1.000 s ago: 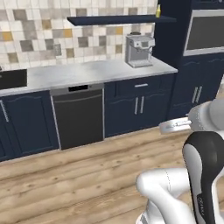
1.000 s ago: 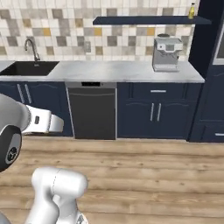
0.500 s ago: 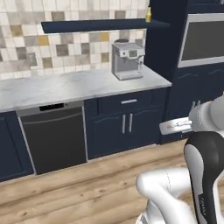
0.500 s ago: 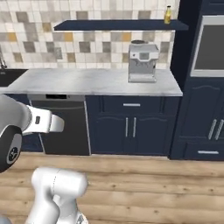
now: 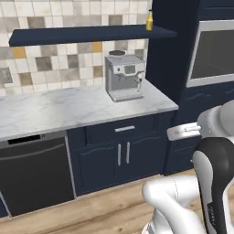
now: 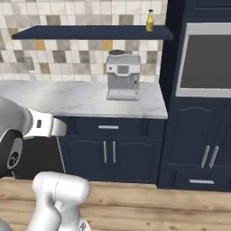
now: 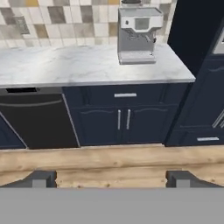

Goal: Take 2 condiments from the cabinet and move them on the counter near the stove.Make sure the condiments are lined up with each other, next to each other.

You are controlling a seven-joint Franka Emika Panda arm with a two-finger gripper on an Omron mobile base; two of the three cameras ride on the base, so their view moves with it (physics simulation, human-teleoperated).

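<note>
At the right end of the cabinet (image 5: 91, 34) stands one yellow condiment (image 5: 149, 21) with a green cap; a second bottle cannot be made out. Below it, one coffee machine (image 5: 124, 77) sits on the table (image 5: 55, 109) near its right edge. High and well short of the table, the hand (image 7: 112, 179) is tilted forward and down, fingers (image 7: 41, 178) wide apart, holding nothing.

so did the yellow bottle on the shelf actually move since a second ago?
No. The yellow bottle still stands near the right end of the shelf, above the coffee machine. The whole view shifted, so the base drove.
</note>
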